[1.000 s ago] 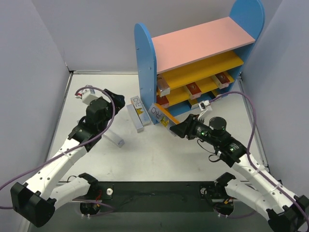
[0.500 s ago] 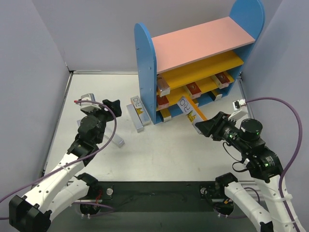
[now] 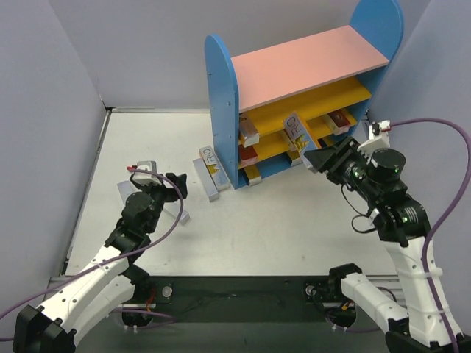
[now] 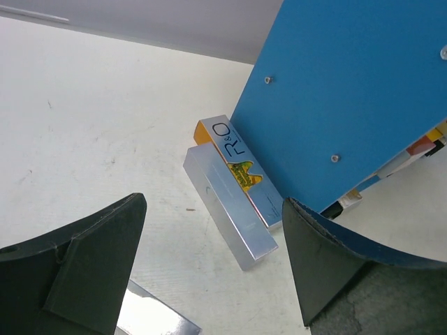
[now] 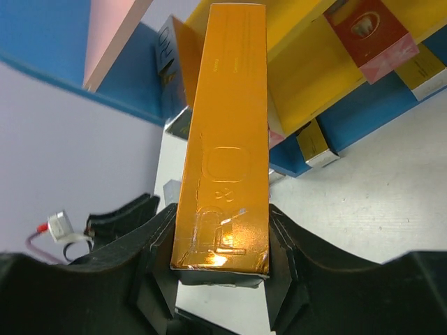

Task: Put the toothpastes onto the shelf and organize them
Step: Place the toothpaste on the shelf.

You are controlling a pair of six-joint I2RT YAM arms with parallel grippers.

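The long box (image 5: pixel 223 125) may catch a yellow board (image 3: pixel 316 99) or knock the red boxes (image 5: pixel 367 35) on the shelf (image 3: pixel 221 88), because it is tilted. The right gripper (image 3: pixel 316 157) pinches its near end, and its nose is at the shelf front, near the far right corner of the desk (image 3: pixel 280 220). The left gripper (image 3: pixel 160 176) hangs spread near the left edge.

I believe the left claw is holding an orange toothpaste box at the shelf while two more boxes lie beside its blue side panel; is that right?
Not quite: the right claw holds the orange toothpaste box, as the right wrist view shows; the left claw is open and empty. The rest holds.
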